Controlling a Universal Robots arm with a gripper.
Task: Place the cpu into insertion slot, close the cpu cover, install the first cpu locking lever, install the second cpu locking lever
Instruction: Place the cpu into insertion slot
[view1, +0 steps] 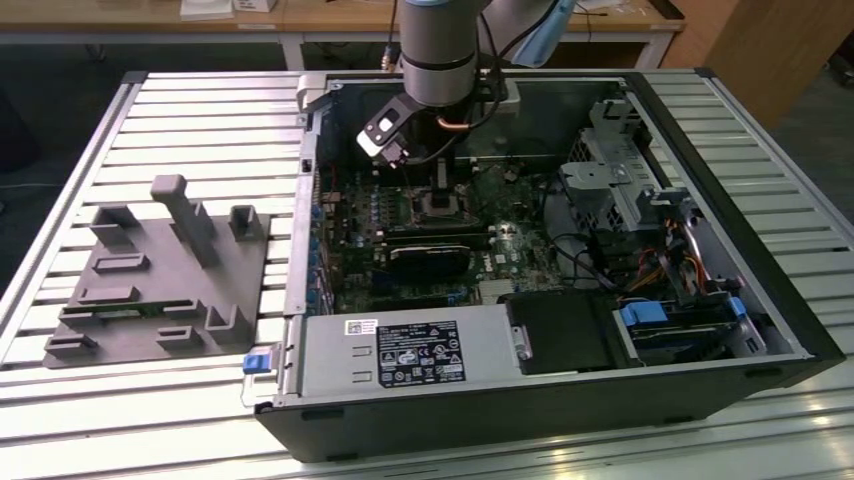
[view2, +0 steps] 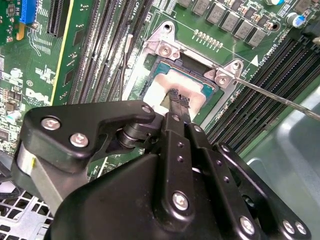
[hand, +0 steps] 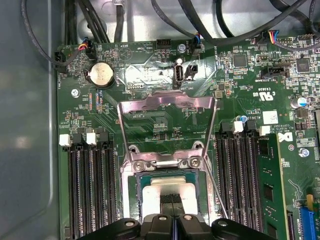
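A black computer case (view1: 561, 405) lies open on a desk (view1: 200, 110) of ribbed aluminium slats, beside a matte grey plastic jig (view1: 160, 285) of blocks and posts. The robot arm (view1: 438, 50), a smooth grey cylinder, reaches down into the case over the green circuit board (hand: 240, 85).

In both wrist views the pincer (view2: 178, 100) (hand: 172, 199) is black metal with round silver screw heads. Its two narrow fingers are pressed together, pinching nothing. Their tips are down at the top of the cpu (view2: 192, 85) (hand: 162, 187); I cannot tell whether they touch it or sit just above.

The cpu is a flat square with a dull silvery top. It lies level inside the insertion slot (hand: 150, 165) (view2: 167, 50), a square socket with a thin bright metal rim and screwed corner plates.

The cpu cover (hand: 167, 101), a thin shiny steel frame with a square opening, stands swung open, tilted back away from the socket on its hinge side. In the second wrist view a thin steel wire locking lever (view2: 280, 97) runs out from the socket's corner, raised over the long black memory slots (view2: 260, 105). More of these ridged slots (hand: 90, 190) flank the socket on both sides. A round silver coin battery (hand: 101, 74) sits on the board beyond the open cover.
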